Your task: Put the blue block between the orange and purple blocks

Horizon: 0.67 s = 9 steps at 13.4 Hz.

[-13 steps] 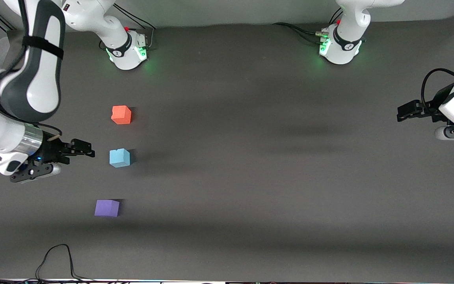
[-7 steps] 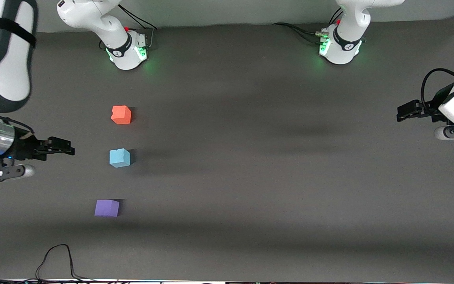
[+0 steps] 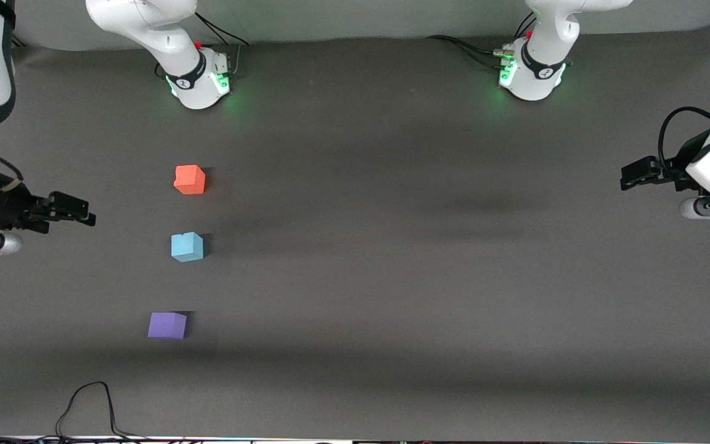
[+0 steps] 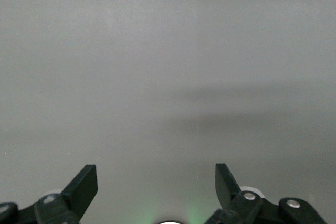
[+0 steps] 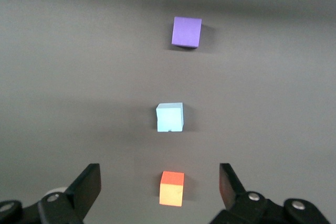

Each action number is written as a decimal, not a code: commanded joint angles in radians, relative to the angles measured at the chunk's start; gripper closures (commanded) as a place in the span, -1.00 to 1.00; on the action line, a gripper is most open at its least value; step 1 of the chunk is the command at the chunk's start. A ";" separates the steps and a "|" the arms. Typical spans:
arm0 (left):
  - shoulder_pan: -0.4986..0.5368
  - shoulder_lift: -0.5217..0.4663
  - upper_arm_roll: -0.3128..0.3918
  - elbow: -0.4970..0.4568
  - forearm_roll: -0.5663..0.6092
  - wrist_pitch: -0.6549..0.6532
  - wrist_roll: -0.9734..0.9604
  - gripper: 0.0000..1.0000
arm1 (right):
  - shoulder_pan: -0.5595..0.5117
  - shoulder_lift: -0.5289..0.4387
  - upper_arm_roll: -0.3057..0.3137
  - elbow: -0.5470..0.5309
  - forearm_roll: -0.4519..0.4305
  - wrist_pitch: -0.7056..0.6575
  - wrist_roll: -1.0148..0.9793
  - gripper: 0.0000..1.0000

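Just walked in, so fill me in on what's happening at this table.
Nothing is being held. The small sky-blue foam cube sits on the dark table between the orange-red cube and the violet purple cube, apart from both. The right claw hangs open at the right arm's end of the table. The left arm waits at its own end, its claw open.

Only bare grey table (image 4: 168, 66) is seen, crossed by faint darker shadow bands. The left gripper (image 4: 156, 182) is seen at the frame's edge, its two black fingers (image 4: 84, 184) held wide apart with nothing between them.
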 commanded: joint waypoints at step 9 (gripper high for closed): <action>-0.012 -0.011 0.012 -0.006 -0.006 0.005 0.011 -1.00 | -0.134 -0.298 0.199 -0.290 -0.052 0.043 0.112 -1.00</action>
